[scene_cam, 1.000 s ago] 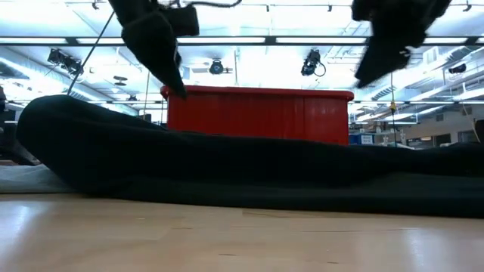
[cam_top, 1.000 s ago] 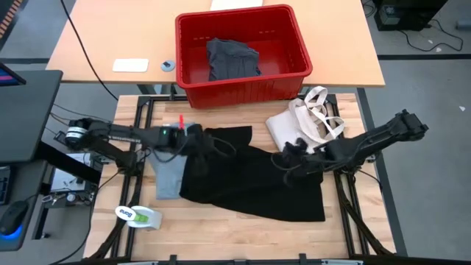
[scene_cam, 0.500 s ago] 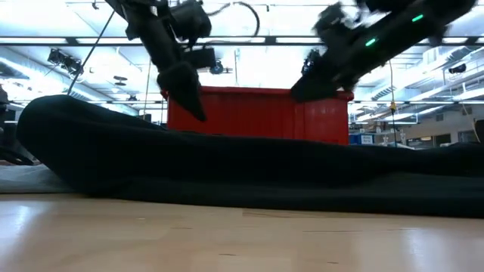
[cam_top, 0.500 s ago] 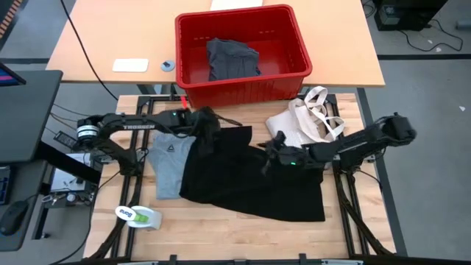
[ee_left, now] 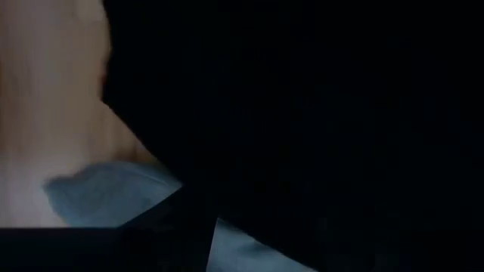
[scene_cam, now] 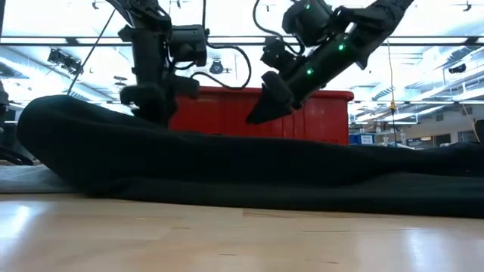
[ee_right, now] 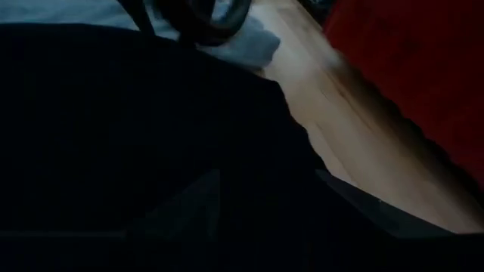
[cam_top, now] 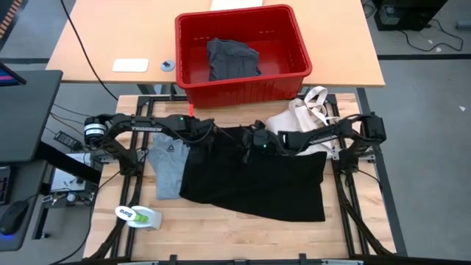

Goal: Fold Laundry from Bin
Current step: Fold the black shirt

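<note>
- Both of your arms have closed in on the top edge of the black garment point(cam_top: 250, 177), which lies spread over the wooden table point(cam_top: 243, 224) just in front of the red bin point(cam_top: 243, 46).
- Your left gripper point(cam_top: 204, 134) has come down near the garment's upper left corner, beside the light grey T-shirt point(cam_top: 168, 163); in the low view it stands pressed into the cloth. Its fingers are partly open.
- Your right gripper point(cam_top: 249, 137) has travelled left from the tote bag point(cam_top: 305, 121) to the same top edge, nose angled down at the fabric point(scene_cam: 257, 115); its fingers are partly open too.
- Judgement: with both grippers near the edge, a two-handed pinch to fold the garment looks next.
- A dark grey garment point(cam_top: 232, 59) still waits inside the bin.
</note>
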Robot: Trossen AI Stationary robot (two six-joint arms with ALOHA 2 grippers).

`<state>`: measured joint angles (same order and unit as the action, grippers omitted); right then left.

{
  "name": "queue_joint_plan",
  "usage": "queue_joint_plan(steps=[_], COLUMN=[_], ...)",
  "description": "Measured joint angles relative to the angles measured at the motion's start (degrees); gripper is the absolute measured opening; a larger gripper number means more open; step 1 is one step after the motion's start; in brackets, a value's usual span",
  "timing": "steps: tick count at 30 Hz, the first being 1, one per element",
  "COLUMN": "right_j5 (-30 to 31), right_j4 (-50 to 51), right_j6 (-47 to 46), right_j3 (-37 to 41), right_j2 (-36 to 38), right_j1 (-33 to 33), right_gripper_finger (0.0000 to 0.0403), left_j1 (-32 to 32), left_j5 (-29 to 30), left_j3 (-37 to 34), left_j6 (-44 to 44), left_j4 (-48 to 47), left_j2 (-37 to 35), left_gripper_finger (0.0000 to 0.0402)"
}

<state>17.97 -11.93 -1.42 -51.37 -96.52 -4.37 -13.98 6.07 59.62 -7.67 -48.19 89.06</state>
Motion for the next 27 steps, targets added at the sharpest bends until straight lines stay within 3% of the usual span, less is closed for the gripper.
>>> queue_joint_plan(steps=[5,12,15,18,20,25,27], right_j5=[-5.99,-6.33,-7.21,-7.29,-7.83,-10.16,-13.72], right_j4=[-1.55,-1.30,-1.30,-0.64,0.00,1.07,0.44], right_j6=[0.56,3.21,3.62,3.31,3.27,5.40,6.32], right_j3=[-0.02,0.00,0.00,0.00,0.00,0.00,0.00], right_j2=[0.07,0.07,0.07,0.10,0.10,0.10,0.10], right_j1=[-3.59,-4.50,-4.50,-4.47,-4.39,-4.34,-4.40], right_gripper_finger=[0.0213,0.0213,0.0213,0.0213,0.0213,0.0213,0.0213], left_j1=[-1.06,-2.71,-2.48,-2.10,-2.03,-2.34,-2.50], left_j5=[6.35,3.69,3.74,3.71,3.74,7.12,7.37], left_j3=[0.03,0.01,-0.03,-0.03,0.00,1.42,1.65], left_j6=[-2.60,-5.80,-9.55,-11.45,-11.53,-10.07,-9.70], left_j4=[3.74,2.51,2.48,2.78,2.44,-0.05,0.92], left_j2=[1.28,4.68,5.37,5.20,4.18,-2.45,-6.28], left_gripper_finger=[0.0202,0.0169,0.0131,0.0057,0.0016,0.0013,0.0013])
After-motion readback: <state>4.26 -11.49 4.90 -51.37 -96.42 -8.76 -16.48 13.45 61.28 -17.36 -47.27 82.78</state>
